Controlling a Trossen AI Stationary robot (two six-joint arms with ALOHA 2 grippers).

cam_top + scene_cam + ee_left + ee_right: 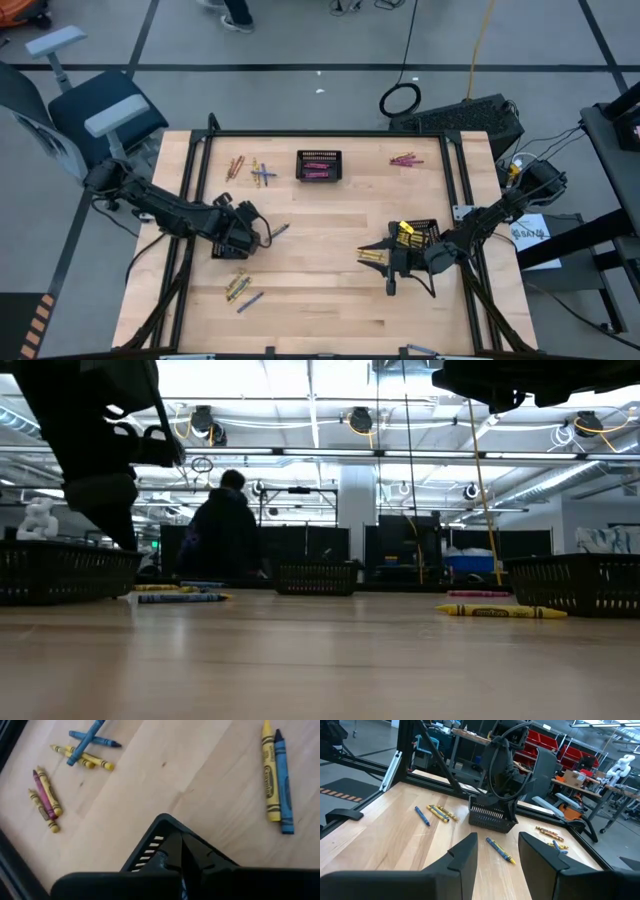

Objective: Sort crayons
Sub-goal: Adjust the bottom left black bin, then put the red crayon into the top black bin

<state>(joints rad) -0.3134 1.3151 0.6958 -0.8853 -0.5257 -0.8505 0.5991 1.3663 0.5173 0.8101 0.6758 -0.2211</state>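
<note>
Crayons lie scattered on the wooden table: a far-left group [250, 168], a far-right group [405, 158], a near-left group [240, 290] and one blue crayon [279, 230]. My left gripper [240, 236] is shut over a black mesh basket [492, 817] at the table's left middle. My right gripper [497, 845] stands open and level at the right middle, holding nothing. Beyond its fingers lies a blue and yellow crayon [500, 850]. The left wrist view shows a yellow and blue pair [277, 780] and a mixed group [75, 755]. My left gripper is over the black basket's opening near a corner [162, 827], coming from above at a steep slant. The gripper's own body hides the fingertips. The basket sits upright below the gripper; its bottom [60, 598] is at table height.
A second black basket [318, 165] with pink crayons stands at the far middle. A third [418, 233] with yellow crayons stands beside my right arm. Black frame rails [190, 190] run along the table's sides. A person [225, 530] stands beyond the far edge.
</note>
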